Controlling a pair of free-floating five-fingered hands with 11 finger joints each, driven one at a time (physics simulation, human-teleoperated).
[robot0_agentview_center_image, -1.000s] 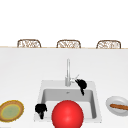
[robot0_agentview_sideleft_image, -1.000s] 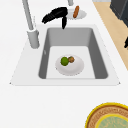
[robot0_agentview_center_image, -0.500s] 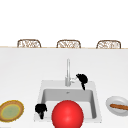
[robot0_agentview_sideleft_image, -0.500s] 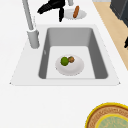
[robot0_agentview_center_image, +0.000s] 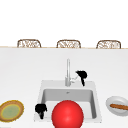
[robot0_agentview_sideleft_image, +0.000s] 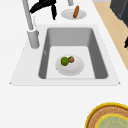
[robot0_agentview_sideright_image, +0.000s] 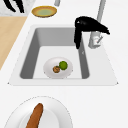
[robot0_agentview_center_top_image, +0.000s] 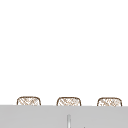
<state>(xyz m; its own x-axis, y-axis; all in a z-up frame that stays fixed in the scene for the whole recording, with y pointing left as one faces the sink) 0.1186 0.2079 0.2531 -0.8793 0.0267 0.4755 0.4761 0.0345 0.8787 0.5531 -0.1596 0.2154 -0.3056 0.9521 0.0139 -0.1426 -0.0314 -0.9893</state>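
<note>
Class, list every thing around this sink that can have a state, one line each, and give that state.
Right hand: open, fingers pointing down beside the faucet lever.
Left hand: fingers hanging down, at the sink's front left corner.
Faucet: upright, no water visible.
Sink: dry, holding a plate.
Plate: carries two small foods.
Bowl: holds a sausage.

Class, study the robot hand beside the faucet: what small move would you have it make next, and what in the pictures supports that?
Probably shift the right robot hand slightly left onto the faucet lever. It hovers just right of the faucet with fingers pointing down over the sink's back edge, and the lever sticks out toward it, apparently untouched.
</note>
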